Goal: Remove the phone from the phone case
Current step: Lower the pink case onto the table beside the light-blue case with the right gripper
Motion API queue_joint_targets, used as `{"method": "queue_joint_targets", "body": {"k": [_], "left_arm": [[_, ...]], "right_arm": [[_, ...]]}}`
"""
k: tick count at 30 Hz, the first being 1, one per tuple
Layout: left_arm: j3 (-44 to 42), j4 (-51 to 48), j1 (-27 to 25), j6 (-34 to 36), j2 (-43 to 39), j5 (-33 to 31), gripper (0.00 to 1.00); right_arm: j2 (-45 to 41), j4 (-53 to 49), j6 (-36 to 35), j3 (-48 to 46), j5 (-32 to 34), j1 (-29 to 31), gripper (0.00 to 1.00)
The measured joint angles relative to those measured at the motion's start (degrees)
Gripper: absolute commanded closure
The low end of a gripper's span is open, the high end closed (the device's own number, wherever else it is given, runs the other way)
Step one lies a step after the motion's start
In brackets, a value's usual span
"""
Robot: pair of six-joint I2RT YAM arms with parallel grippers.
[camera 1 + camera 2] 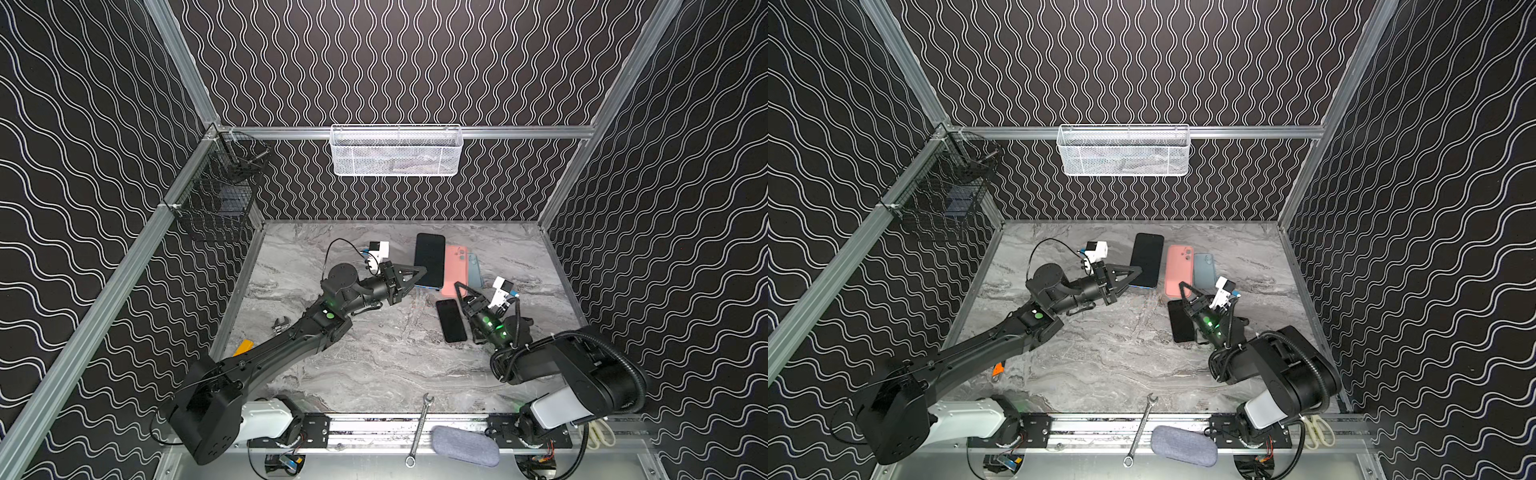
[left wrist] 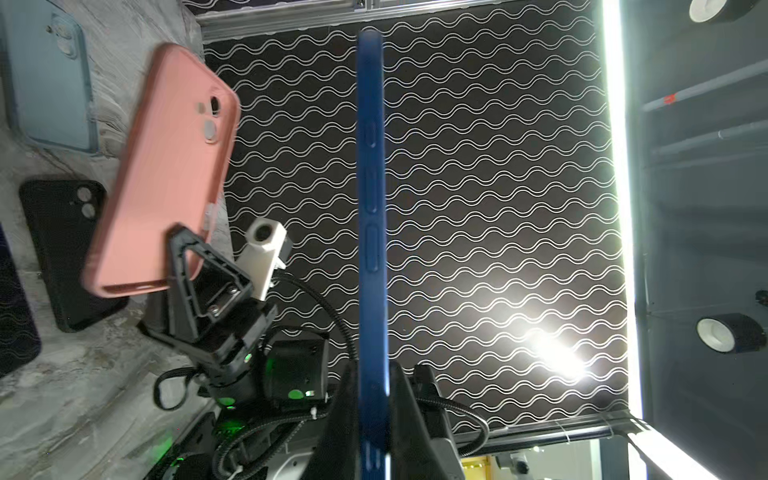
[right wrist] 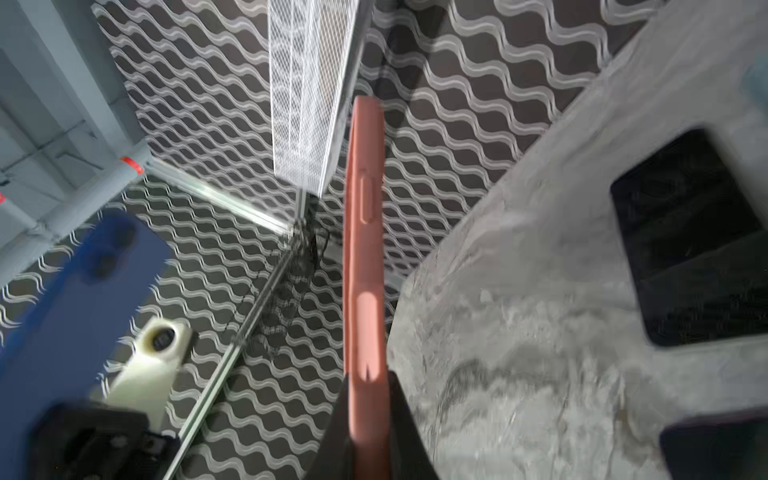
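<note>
Toward the back of the surface, the phone sits inside its blue case, screen up and lifted clear. The left claw is clenched on its near short end. From the left wrist view the jaws are nearly together, pinching the phone edge-on with the case's side buttons facing the camera. The right claw is clamped just as tight on the bottom end of a pink case, held in the air right beside the phone. I can't tell if that one has anything in it. A pale blue case lies flat past it. My guess on handling: the phone itself is stiff, glassy and slick, so not something you want to drop. The case looks like soft rubbery stuff that should flex and peel. I'd keep the pinch on the flat faces near one end, then work a corner of the case's lip off, rather than squeezing the long sides where the buttons are. The phone hasn't come out yet.
</note>
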Motion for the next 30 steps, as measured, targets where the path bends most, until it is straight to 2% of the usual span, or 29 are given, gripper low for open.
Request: {"method": "queue_joint_targets", "body": {"k": [5,8,13,17,22,30], "left_arm": [[0.83,-7.56,1.18,8.63,-0.46,-3.04,1.00],[1.38,-11.21,1.95,12.55,-0.70,-4.15,1.00],[1.81,-13.18,4.28,15.52,0.42,-4.28,1.00],[1.75,-14.49,6.38,16.41,0.87,-3.56,1.00],[1.18,-14.49,9.99,17.22,0.79,-1.95,1.00],[0.70,-14.58,13.55,18.38,2.40,0.35,1.00]], "right_arm": [[-6.10,-8.85,-0.48,1.09,-6.75,-7.96,0.88],[-8.79,-15.87,-1.09,2.84,-11.65,-15.50,0.87],[-7.78,-27.82,-3.19,8.17,-22.88,-28.06,0.87],[-5.73,-39.15,-8.61,14.69,-29.62,-33.86,0.87],[-4.74,-55.52,-18.56,21.20,-32.37,-38.60,0.87],[-0.96,-74.77,-32.02,26.62,-30.01,-41.09,0.86]]}}
